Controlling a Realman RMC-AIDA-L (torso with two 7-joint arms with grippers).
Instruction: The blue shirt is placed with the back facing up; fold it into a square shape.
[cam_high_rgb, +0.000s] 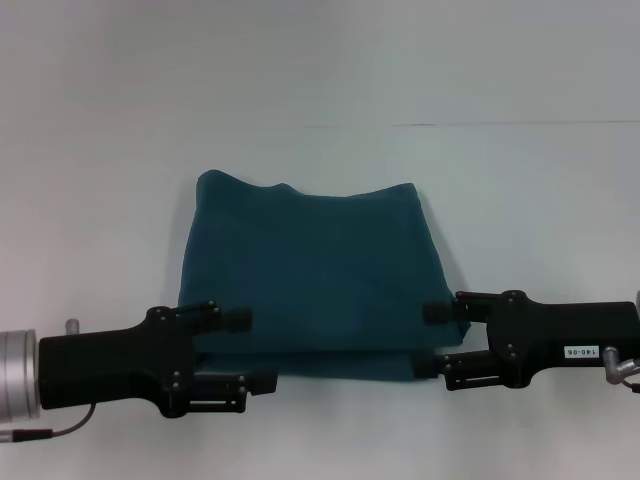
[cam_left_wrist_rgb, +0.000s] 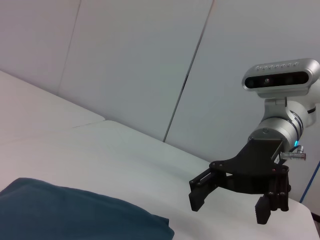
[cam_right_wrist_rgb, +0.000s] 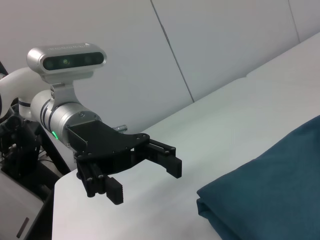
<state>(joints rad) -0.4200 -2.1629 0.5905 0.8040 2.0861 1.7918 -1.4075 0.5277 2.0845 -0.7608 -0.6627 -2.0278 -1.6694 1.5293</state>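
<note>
Both grippers, left (cam_high_rgb: 245, 348) and right (cam_high_rgb: 437, 340), hang open and empty at the near corners of the shirt (cam_high_rgb: 312, 270), which lies mid-desk (cam_high_rgb: 320, 60) folded roughly square, so folding looks essentially done.

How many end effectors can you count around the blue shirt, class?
2. The left end effector sits open at the near left corner of the blue shirt; the right end effector sits open at its near right corner. Neither grips the cloth.
</note>
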